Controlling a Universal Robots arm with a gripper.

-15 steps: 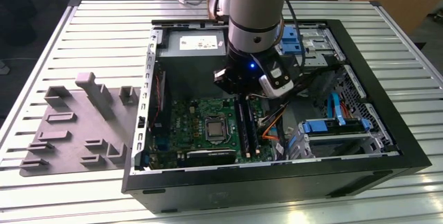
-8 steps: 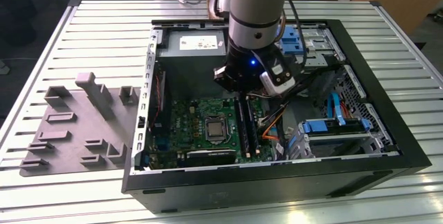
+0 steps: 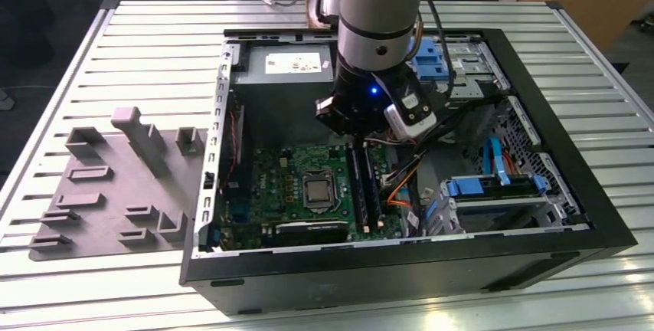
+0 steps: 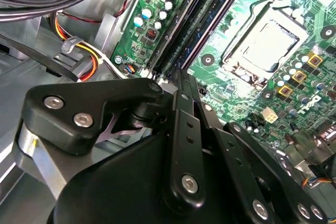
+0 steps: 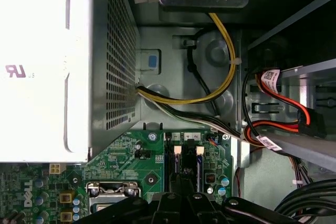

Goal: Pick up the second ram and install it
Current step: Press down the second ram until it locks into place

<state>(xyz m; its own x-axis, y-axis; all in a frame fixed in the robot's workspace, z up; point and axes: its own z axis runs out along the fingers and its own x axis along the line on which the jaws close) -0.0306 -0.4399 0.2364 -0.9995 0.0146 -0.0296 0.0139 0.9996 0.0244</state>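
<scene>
My gripper (image 3: 354, 138) hangs inside the open computer case (image 3: 409, 266), just over the far end of the black memory slots (image 3: 365, 187). In the second wrist view its fingers (image 4: 181, 95) lie together, shut, with their tips at the end of a long dark strip (image 4: 209, 27) standing in one slot; this looks like the second ram. The fingers do not clamp it; whether they rest on it is not clear. In the first wrist view the gripper (image 5: 178, 191) lines up with the two slots and their pale end clips (image 5: 177, 150).
The CPU socket (image 3: 318, 191) sits beside the slots on the green motherboard (image 4: 310, 19). The power supply (image 5: 37, 66) and bundled cables (image 5: 220, 87) crowd the far end. Blue drive brackets (image 3: 491, 187) stand at the exterior view's right. A grey tray (image 3: 103, 185) lies outside the case.
</scene>
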